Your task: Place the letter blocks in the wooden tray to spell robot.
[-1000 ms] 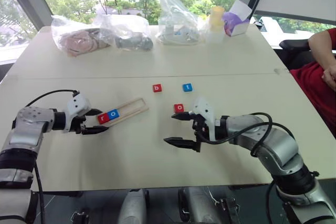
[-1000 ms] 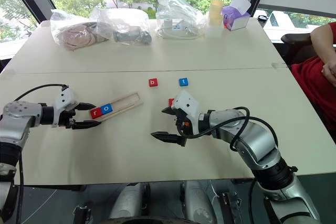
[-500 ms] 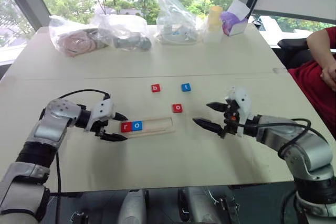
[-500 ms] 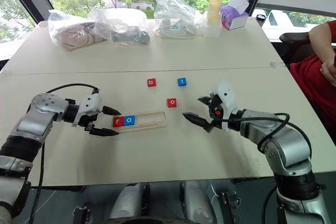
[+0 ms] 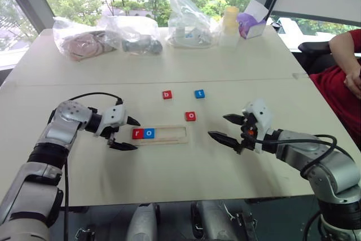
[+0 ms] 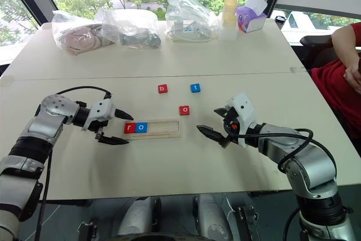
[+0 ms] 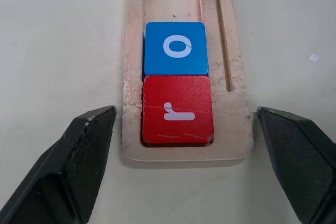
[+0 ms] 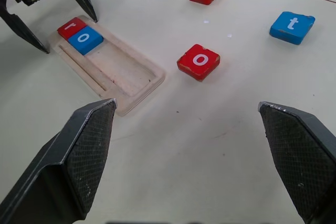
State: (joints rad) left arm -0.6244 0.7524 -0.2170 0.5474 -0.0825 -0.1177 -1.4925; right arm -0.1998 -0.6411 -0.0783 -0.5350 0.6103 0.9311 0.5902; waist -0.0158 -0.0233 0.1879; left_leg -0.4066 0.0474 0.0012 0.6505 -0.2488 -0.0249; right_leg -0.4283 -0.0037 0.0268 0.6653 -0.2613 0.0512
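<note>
1. The long, narrow light-wood tray now lies level across the cream table, squared to the robot; a second ago it sat at a slant, further to the left.
2. The left gripper has just let go: its two black fingers stand wide apart on either side of the tray's left end, holding nothing.
3. The red square block with a white "r" sits at that end of the tray, touching the blue square "o" block beside it; the rest of the tray is bare.
4. The right gripper has swung away to the right and hovers wide open and empty, just right of the tray.
5. The red "b" block, blue "t" block and red "o" block lie loose beyond the tray.
6. With the tray straightened, "b" looks like the next block to fetch.
</note>
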